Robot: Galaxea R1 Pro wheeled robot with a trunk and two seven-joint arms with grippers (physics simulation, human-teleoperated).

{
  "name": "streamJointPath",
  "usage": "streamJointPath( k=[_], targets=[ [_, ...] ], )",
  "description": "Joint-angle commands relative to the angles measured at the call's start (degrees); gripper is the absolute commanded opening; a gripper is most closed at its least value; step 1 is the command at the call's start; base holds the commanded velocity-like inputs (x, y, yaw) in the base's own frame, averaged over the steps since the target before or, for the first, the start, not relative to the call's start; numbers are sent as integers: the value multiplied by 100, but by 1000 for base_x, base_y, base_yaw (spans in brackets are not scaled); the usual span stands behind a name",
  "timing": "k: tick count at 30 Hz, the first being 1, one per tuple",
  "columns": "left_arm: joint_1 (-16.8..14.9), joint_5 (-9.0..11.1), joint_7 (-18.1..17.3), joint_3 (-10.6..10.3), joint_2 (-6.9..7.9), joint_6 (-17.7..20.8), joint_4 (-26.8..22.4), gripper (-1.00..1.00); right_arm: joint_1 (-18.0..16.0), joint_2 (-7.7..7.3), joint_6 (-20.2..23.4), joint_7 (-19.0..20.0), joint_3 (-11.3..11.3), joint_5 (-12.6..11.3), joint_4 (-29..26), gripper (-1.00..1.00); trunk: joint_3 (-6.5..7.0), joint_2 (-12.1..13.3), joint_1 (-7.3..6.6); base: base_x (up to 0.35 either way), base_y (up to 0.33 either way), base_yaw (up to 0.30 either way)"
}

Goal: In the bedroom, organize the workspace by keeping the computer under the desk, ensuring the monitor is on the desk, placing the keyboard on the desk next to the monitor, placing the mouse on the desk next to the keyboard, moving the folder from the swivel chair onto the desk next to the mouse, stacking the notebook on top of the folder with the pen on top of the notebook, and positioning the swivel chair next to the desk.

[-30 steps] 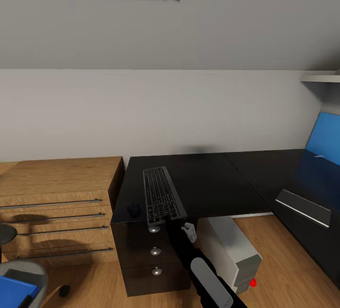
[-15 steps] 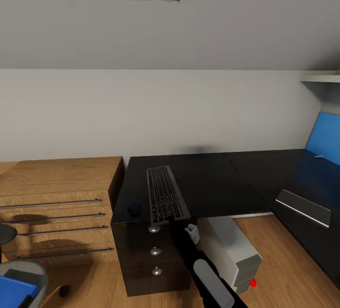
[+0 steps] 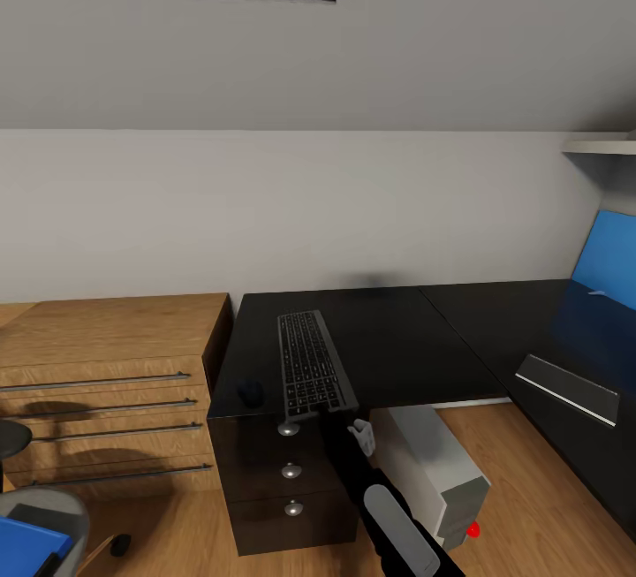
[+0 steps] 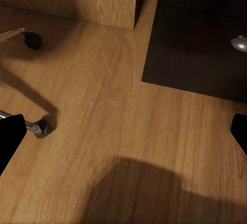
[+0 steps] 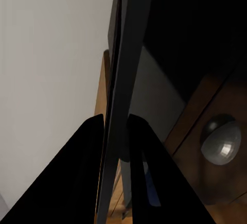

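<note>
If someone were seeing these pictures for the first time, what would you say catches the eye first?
Most striking is the keyboard lying lengthwise on the glossy black desk, its near end pinched in the right claw, whose fingers close on its thin edge. Next, the grey computer with its red button stands on the floor under the desk. A small dark mouse sits at the desk's left front corner, beside the keyboard.

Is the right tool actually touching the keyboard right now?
Touching. In the right wrist view the keyboard's thin edge runs between the right tool's two dark fingers, which close against it. The head view shows that arm reaching the keyboard's near end.
</note>
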Motion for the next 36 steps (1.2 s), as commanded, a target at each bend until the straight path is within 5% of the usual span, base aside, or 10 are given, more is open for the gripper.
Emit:
streamJointPath(
  k=[1,8,9,28,36],
  targets=[
    [0,60,21,-11,2,-34,-1,100,-4,-3,-37,-504,8,-101,18,-100,-5,-2,0,0,0,0],
    [0,60,21,-11,2,-34,4,100,-4,-5,-32,-512,12,-105,18,-100,-5,-2,0,0,0,0],
    [0,60,21,-13,2,-34,3,100,-4,-3,-32,-513,9,-106,18,100,-5,-2,0,0,0,0],
    [0,51,14,-2,11,-37,14,100,-4,-5,-31,-514,15,-102,16,100,-5,-2,0,-4,0,0],
    [0,51,13,-1,11,-34,21,100,-4,-5,-31,-511,10,-101,17,100,-5,-2,0,-235,-38,0]
  ],
)
